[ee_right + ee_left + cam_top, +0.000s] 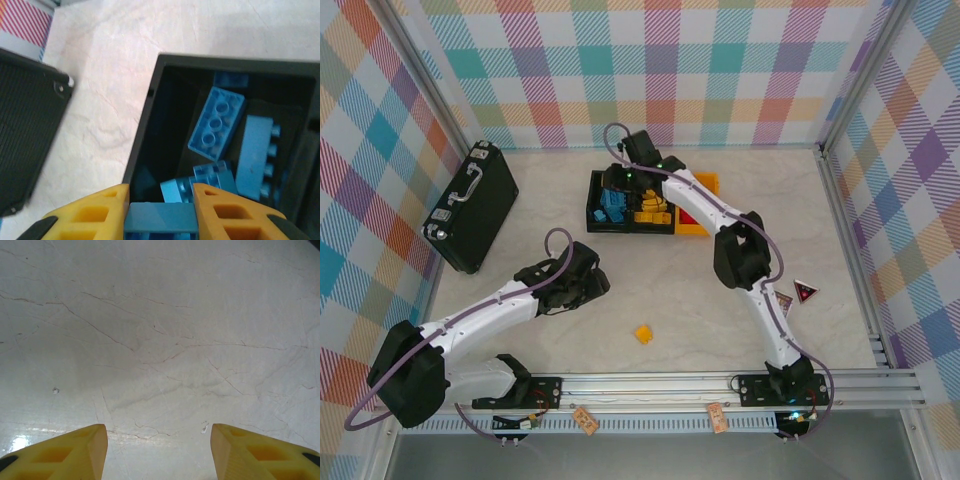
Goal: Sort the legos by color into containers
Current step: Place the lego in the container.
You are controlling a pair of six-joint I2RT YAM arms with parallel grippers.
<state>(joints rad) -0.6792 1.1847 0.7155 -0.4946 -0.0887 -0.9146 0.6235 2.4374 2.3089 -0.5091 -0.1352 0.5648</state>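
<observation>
at the far left a black briefcase (pixel 472 205) stood upright on the pale table (pixel 660 290), well apart from everything else. right of it, the left gripper (pixel 598 285) hung over a bare patch of table, its yellow fingers (pixel 75 455) standing apart with nothing between them. a single yellow lego (pixel 643 334) sat loose on the table, near that gripper and toward the arm bases. further back stood the containers (pixel 592 205) in a row: a black bin (pixel 150 115) on the left holding blue legos (pixel 217 122), a middle bin with yellow legos (pixel 652 210), and a yellow-orange bin (pixel 706 182) on the right with red legos (pixel 692 216) inside. the right gripper (pixel 160 207) hovered over the left black bin, its jaws clamped on a blue brick (pixel 160 222) above the pile. a small card (pixel 806 292) with a red triangle lay near the right edge.
</observation>
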